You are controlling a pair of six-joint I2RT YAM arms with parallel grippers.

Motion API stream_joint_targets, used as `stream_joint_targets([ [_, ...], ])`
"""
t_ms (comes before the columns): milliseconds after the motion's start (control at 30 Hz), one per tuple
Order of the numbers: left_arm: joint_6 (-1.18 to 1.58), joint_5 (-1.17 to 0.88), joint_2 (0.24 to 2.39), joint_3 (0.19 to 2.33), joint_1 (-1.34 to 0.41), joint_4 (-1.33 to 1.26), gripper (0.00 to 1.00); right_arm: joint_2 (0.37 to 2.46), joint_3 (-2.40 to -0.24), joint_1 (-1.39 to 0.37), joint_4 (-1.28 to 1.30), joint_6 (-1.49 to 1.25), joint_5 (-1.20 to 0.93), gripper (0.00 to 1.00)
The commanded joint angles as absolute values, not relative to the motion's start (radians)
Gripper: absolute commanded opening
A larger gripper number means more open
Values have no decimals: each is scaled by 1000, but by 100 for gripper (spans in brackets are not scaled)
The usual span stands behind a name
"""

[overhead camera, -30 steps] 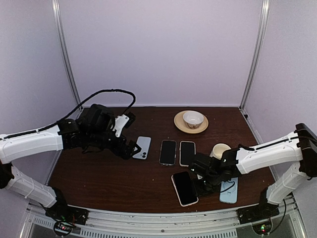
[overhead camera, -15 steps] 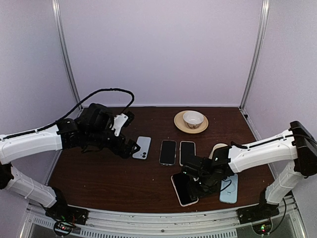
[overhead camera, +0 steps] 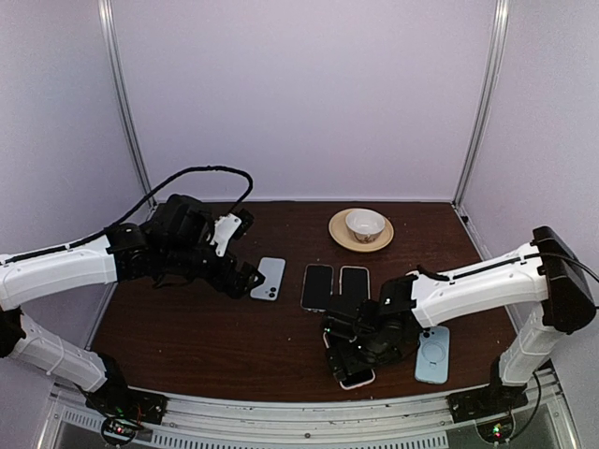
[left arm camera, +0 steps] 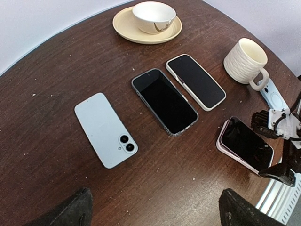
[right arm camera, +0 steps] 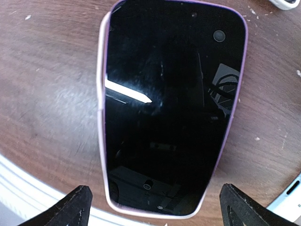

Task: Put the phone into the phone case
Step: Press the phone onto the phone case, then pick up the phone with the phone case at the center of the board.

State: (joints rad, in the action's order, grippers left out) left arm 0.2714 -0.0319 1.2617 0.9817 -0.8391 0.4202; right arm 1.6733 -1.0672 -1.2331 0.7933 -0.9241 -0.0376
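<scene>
As the right gripper point(right arm camera: 155, 200) hangs spread and empty above the phone point(right arm camera: 164, 103), its edges should be pressed evenly into the case point(right arm camera: 100, 103).

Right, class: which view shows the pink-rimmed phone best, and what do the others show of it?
Right wrist: the phone fills the frame, screen up, pink rim clear. Left wrist shows it small, at the right. From the top, the right gripper hides most of it; only its near end shows.
</scene>
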Motion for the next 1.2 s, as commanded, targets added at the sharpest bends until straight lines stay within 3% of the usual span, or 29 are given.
stream_joint_targets([
  [0, 260, -51, 1240, 993, -833, 394, 97, 1708, -1069, -1235, 742, -973, 14, 99],
  [433, 258, -54, 1244, 994, -833, 396, 98, 1809, -1084, -1266, 819, -999, 65, 96],
  [1167, 258, -57, 1241, 994, -833, 396, 98, 1750, -1074, -1281, 746, -967, 44, 32],
])
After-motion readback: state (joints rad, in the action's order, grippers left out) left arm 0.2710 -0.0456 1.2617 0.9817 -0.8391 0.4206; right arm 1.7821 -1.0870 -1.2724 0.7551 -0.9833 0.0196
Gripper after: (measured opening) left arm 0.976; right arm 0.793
